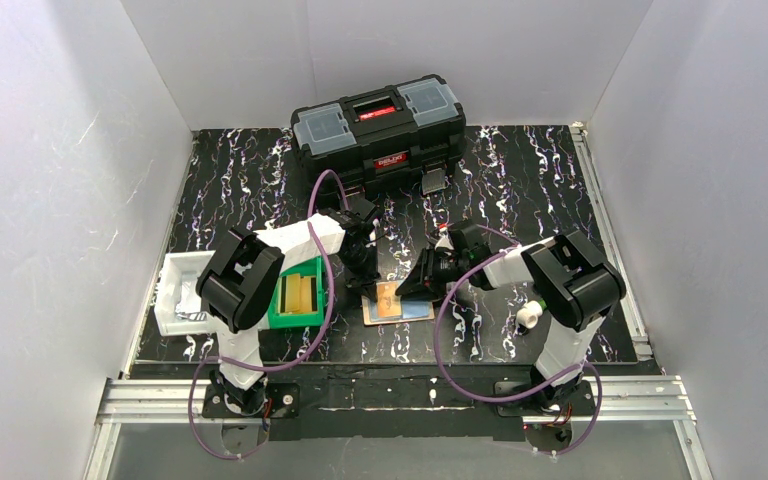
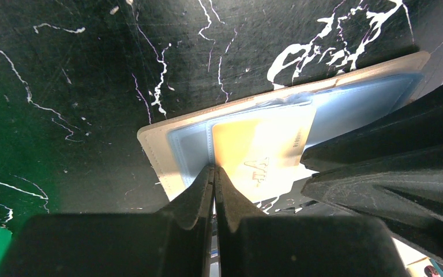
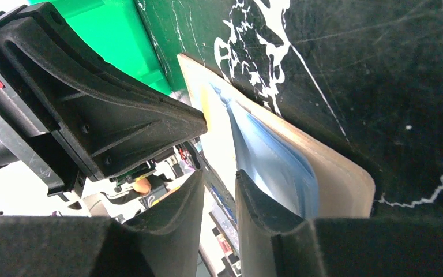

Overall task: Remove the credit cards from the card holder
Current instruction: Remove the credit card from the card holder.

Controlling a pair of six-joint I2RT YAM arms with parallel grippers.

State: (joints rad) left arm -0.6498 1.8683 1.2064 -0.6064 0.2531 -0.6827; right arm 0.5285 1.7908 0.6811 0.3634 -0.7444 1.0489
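Note:
The tan card holder (image 1: 415,312) lies open and flat on the black marbled table between the two arms. In the left wrist view its tan rim (image 2: 161,156) frames a light blue layer (image 2: 357,104), card or lining I cannot tell. An orange-tan card (image 2: 259,144) lies on top. My left gripper (image 2: 213,168) is shut, tips down at that card's left edge; it also shows in the top view (image 1: 368,290). My right gripper (image 3: 219,173) is narrowly open, with the card's (image 3: 218,147) lifted edge in the gap and one finger (image 3: 259,202) on the blue layer (image 3: 277,167).
A green bin (image 1: 298,295) holding yellow-tan slabs stands just left of the holder. A white tray (image 1: 182,290) is further left. A black toolbox (image 1: 378,130) stands at the back centre. A small white object (image 1: 528,316) lies by the right arm.

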